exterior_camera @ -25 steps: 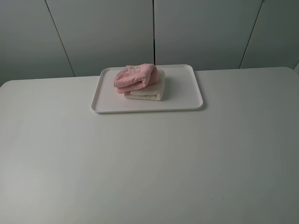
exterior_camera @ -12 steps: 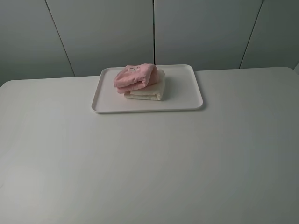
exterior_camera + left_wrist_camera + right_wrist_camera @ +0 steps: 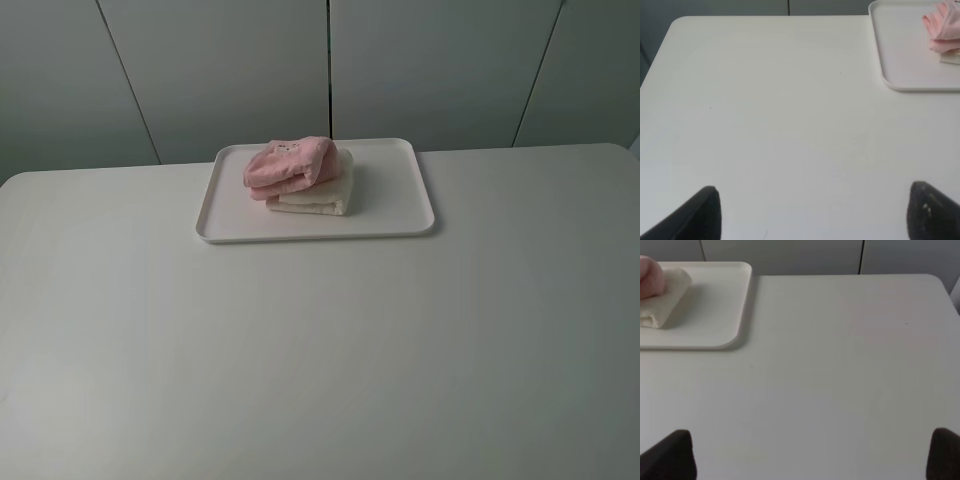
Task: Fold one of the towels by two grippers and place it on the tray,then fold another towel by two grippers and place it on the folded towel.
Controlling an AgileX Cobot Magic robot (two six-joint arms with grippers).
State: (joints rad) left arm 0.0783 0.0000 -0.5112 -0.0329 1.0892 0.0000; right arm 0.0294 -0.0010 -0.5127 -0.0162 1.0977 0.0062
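The white tray [image 3: 400,190] lies at the far middle of the table. On it rests the folded cream towel [image 3: 325,196], and the folded pink towel [image 3: 290,165] sits on top of it, shifted a little to the left. The left wrist view catches the tray [image 3: 905,55], the pink towel [image 3: 942,30] and a sliver of the cream towel [image 3: 951,58]. The right wrist view has the tray [image 3: 715,315], the cream towel [image 3: 662,295] and a pink towel edge [image 3: 650,275]. My left gripper [image 3: 812,212] and right gripper [image 3: 810,455] are open over bare table, holding nothing. Neither arm appears in the high view.
The white table [image 3: 320,340] ends at a rounded far edge. Grey wall panels [image 3: 220,70] stand behind it.
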